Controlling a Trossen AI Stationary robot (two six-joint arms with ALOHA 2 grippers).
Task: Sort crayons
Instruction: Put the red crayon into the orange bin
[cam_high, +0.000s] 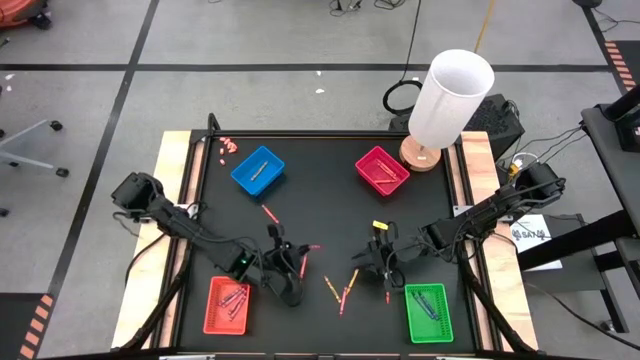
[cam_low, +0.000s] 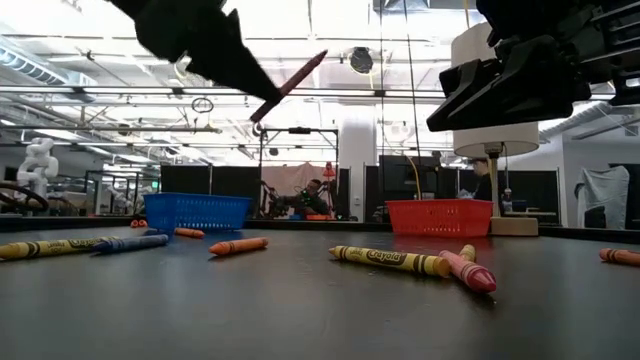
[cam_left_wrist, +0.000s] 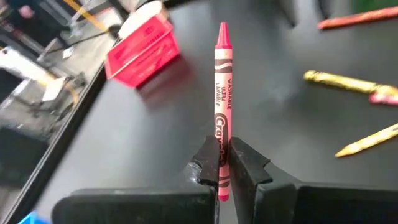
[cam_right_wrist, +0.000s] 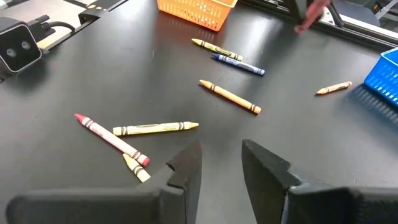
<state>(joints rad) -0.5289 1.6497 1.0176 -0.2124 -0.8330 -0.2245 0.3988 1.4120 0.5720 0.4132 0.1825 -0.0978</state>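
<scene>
A pink-red crayon (cam_left_wrist: 222, 93) is in my left gripper (cam_high: 292, 262), which is shut on it above the table's near left, beside the red tray (cam_high: 227, 305). In the low view the crayon (cam_low: 292, 82) is well above the tabletop. My right gripper (cam_right_wrist: 221, 165) is open, with nothing between its fingers, over the near right by the green tray (cam_high: 430, 312). Several loose crayons lie flat on the black table: a red one (cam_right_wrist: 112, 140), a yellow one (cam_right_wrist: 155, 128), an orange one (cam_right_wrist: 230, 96) and a blue one (cam_right_wrist: 238, 64). My left gripper pinches the crayon near its blunt end (cam_left_wrist: 220, 163) between its two fingers. The crayon lies along the fingers and most of its length sticks out past them, with the pointed tip (cam_left_wrist: 222, 30) leading. It is lifted clear of the table and tilted.
A blue tray (cam_high: 258, 170) and a magenta tray (cam_high: 382, 170) stand at the far side. A white cylinder on a wooden base (cam_high: 450, 100) rises at the far right corner. Tiny pink bits (cam_high: 228, 147) lie at the far left. One crayon (cam_high: 268, 212) lies left of centre.
</scene>
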